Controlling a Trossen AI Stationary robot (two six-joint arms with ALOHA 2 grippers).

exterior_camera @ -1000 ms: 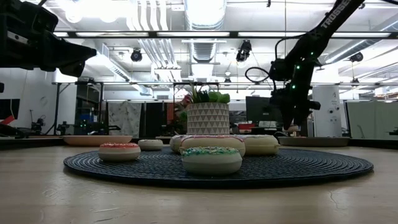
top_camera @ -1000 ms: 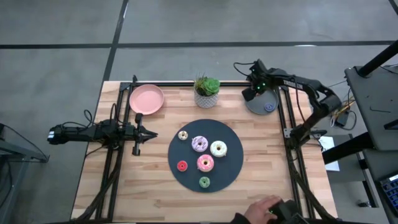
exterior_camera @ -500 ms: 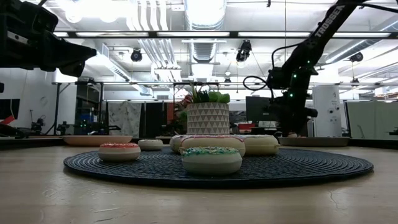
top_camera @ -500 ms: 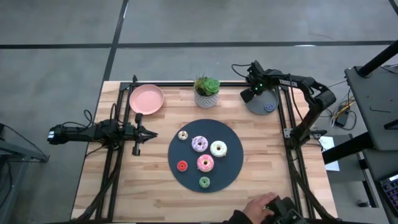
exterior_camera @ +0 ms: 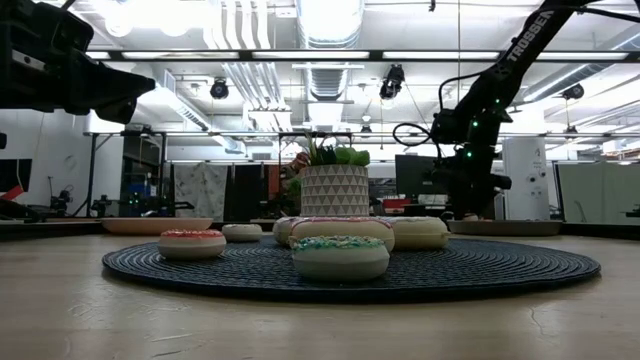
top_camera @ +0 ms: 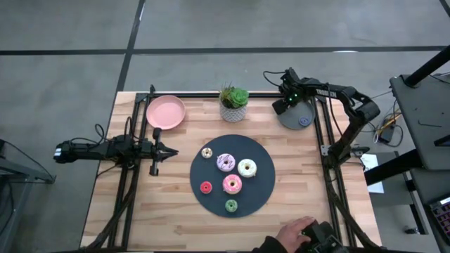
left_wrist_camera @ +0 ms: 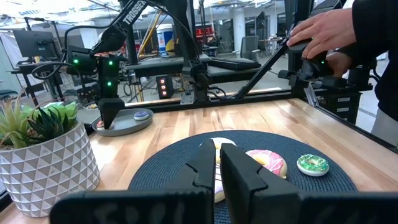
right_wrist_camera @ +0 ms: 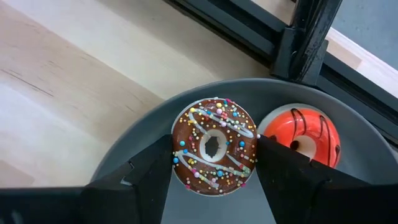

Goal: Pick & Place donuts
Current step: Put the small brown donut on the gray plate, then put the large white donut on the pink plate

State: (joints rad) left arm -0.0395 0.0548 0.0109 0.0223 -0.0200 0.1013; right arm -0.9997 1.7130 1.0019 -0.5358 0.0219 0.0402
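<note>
My right gripper (right_wrist_camera: 214,146) stands over the grey plate (top_camera: 292,119) at the table's far right, shut on a brown sprinkled donut (right_wrist_camera: 214,146). An orange-red donut (right_wrist_camera: 300,138) and a blue one (top_camera: 304,121) lie on that plate. On the dark round mat (top_camera: 264,190) lie several donuts: cream (top_camera: 207,152), purple-white (top_camera: 226,163), white (top_camera: 247,168), pink (top_camera: 232,184), red (top_camera: 206,187), green (top_camera: 231,206). My left gripper (top_camera: 169,152) waits shut and level at the table's left side. My right gripper pinches the brown donut by two opposite sides of its outer rim (right_wrist_camera: 180,149) between its two fingers (right_wrist_camera: 149,171). The fingers come steeply from above. The donut lies flat, frosting up, over the grey plate; whether it rests on the plate I cannot tell.
A pink plate (top_camera: 166,111) and a potted plant (top_camera: 233,104) stand along the far edge. A black frame rail (right_wrist_camera: 308,37) runs just behind the grey plate. A person's hand (top_camera: 299,232) shows at the near right edge.
My right gripper has sunk a little toward the grey plate with the brown donut between its fingers, then kept still.
</note>
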